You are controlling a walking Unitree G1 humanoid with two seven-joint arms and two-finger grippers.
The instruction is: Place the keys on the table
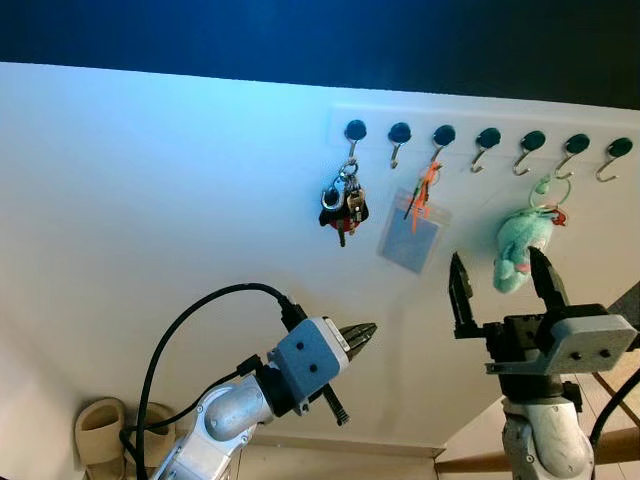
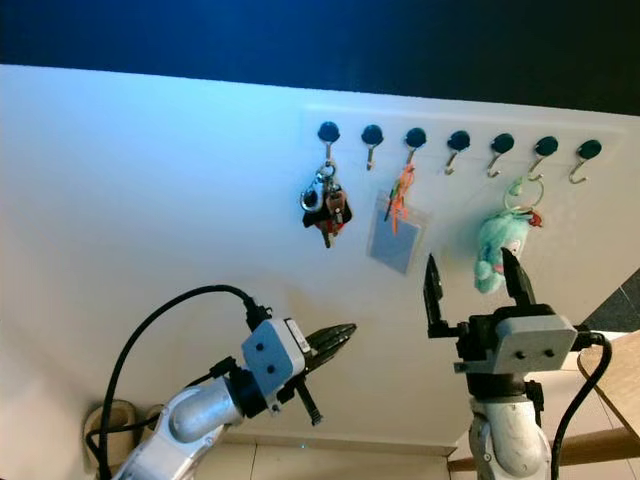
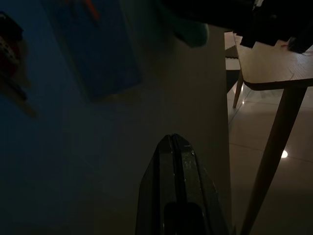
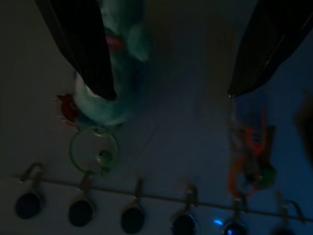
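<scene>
keys hung on end hook, up-left of right claw | right claw spread, raised for reach, not yet aligned | left claw pressed together, below keys | table unused

Both head views are sharp, with a cool blue cast on the white wall. Both wrist views are very dark and soft.

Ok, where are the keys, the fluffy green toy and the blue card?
keys (image 1: 343, 207): left eye view, on the dark bunch below its hook.
fluffy green toy (image 1: 518, 246): left eye view, on its body.
blue card (image 1: 411, 240): left eye view, on its middle.
</scene>
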